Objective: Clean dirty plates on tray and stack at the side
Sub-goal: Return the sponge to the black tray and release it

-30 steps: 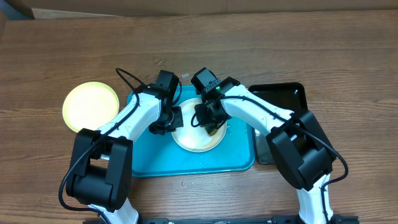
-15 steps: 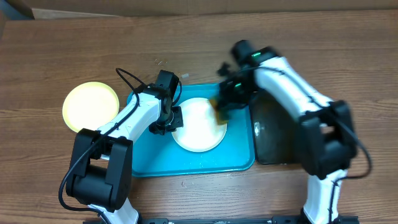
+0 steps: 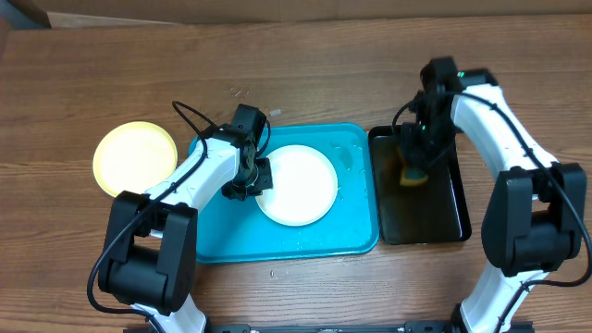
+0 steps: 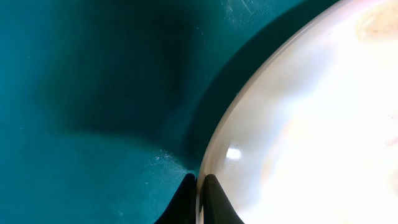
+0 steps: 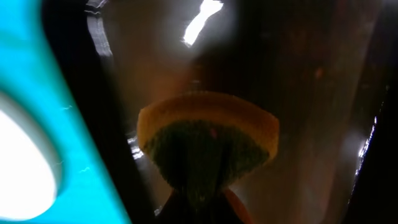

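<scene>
Overhead, the left hand pinches the rim of the white plate on the tray; the right hand clamps a sponge over the black tray; a yellow plate lies left.

We can read no text, label, brand or number anywhere. The large turquoise-blue rectangular plastic tray, the round white plate and the glossy black rectangular tray look unmarked, though both wrist views are perhaps too blurred to show fine print.
</scene>
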Controlling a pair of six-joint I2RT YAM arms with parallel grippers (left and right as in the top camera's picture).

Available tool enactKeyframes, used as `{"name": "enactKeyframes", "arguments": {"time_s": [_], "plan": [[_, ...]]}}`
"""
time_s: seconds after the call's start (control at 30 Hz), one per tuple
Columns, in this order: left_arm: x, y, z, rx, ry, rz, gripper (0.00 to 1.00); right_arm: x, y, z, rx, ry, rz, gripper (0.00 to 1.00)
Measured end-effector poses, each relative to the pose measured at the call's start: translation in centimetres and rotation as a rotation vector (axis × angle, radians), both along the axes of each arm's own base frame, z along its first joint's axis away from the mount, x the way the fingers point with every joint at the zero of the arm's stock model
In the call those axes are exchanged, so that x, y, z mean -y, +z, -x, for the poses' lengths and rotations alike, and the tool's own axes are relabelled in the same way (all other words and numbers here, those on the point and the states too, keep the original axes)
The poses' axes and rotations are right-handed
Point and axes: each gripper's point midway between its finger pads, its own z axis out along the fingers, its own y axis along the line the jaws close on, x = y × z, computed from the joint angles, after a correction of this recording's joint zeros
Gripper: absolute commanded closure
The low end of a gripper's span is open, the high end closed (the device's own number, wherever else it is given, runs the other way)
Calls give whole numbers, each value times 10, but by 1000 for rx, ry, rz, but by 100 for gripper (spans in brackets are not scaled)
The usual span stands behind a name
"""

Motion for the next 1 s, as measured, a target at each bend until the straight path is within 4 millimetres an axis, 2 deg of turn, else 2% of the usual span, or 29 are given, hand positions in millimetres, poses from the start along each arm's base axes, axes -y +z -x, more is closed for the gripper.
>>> {"name": "enactKeyframes", "arguments": {"time_s": [0.07,0.13,0.2,0.27,0.53,0.73,0.77,0.8,0.83,0.9,0.97,1.0], "plan": [[0,0,0,0,0,0,96,9,-16,3,4,1,48,94],[0,0,0,1,0,0,96,13,-22,2,14,-1,71,73],[0,0,0,1,0,0,96,15,-26,3,17,0,85,41],[0,0,0,1,0,0,96,17,-28,5,12,-2,95,32],[0,0,0,1,0,1,96,20,-30,3,22,1,109,32],[0,0,0,1,0,1,96,21,-55,19,-1,-1,112,35],[0,0,0,1,0,1,96,23,-58,22,-6,-5,123,40],[0,0,0,1,0,1,96,24,-59,22,10,-6,123,82],[0,0,0,1,0,1,96,24,-59,21,31,-9,124,96],[0,0,0,1,0,1,96,25,-60,22,43,-13,129,94],[0,0,0,1,0,1,95,26,-60,24,43,-24,129,36],[0,0,0,2,0,1,95,25,-60,24,42,-25,121,30]]}}
